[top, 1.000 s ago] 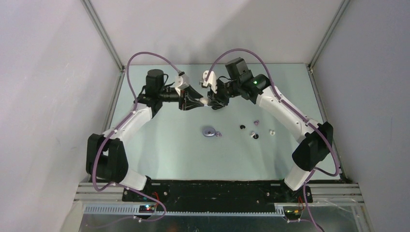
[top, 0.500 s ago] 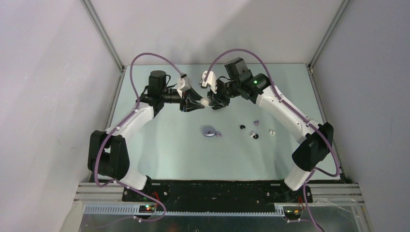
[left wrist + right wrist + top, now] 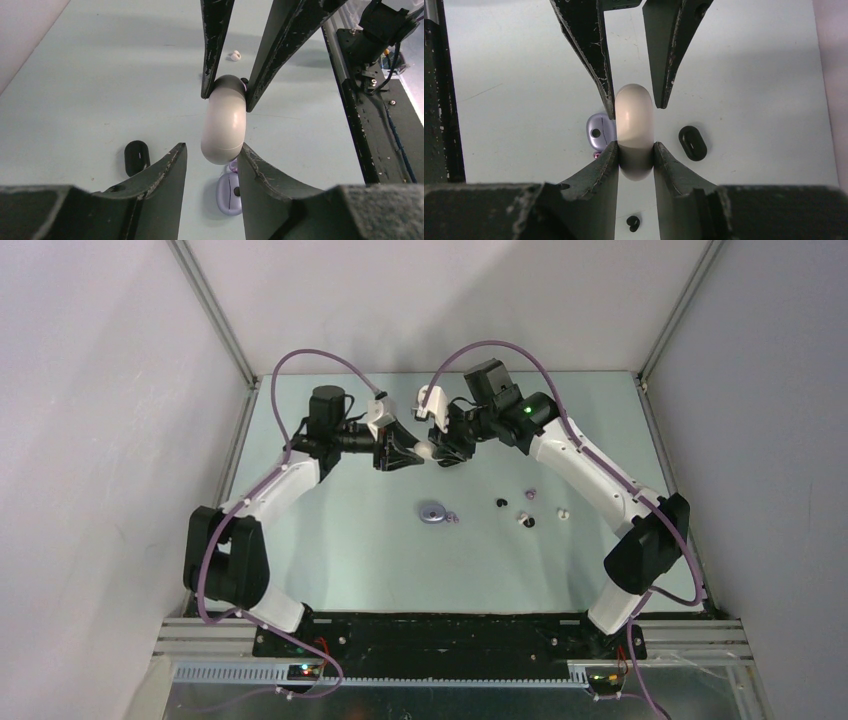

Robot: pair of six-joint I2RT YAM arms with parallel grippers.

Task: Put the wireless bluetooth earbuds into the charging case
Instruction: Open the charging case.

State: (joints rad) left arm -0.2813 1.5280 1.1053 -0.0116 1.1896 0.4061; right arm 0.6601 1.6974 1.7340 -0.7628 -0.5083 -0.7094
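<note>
Edging inward, left gripper (image 3: 410,453) bracketed the cream charging case (image 3: 426,450), grip uncertain; right gripper (image 3: 441,452) clamped it aloft. Loose earbuds (image 3: 501,502) lay on the table (image 3: 350,560) below. Opening the lid looked next, needing a steady counter-hold.

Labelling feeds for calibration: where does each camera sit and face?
Top external: above and behind the bases, looking down on the table; left arm and right arm show.
Left wrist: on the left arm, facing the right end effector; own fingers at bottom.
Right wrist: on the right arm, facing the left end effector; own fingers at bottom.
Shared: both wrist views show the white case gripped at both ends.
</note>
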